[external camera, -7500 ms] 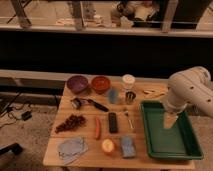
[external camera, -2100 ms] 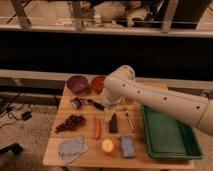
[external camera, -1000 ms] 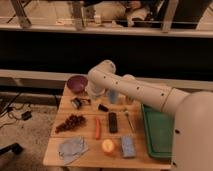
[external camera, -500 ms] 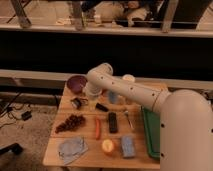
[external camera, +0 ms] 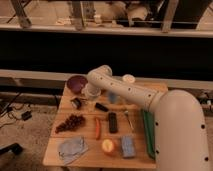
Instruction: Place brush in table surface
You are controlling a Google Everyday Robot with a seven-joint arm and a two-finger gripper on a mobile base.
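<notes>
On the table surface [external camera: 85,131] the brush [external camera: 76,103] lies unmoved, head left, below the purple bowl [external camera: 76,82]. My gripper [external camera: 90,103] has swung in from the right and hangs over its neck, jaws apart, gripping nothing; I judge pickup comes next. The black bar [external camera: 113,122], spoon [external camera: 128,119] and green tray [external camera: 148,135] sit rightward.

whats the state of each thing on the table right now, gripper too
gripper: fingers open, above the brush
brush: lying flat on the table surface, not lifted
purple bowl: upright
white cup: upright
cloth: crumpled, lying flat
green tray: mostly hidden behind the arm
</notes>
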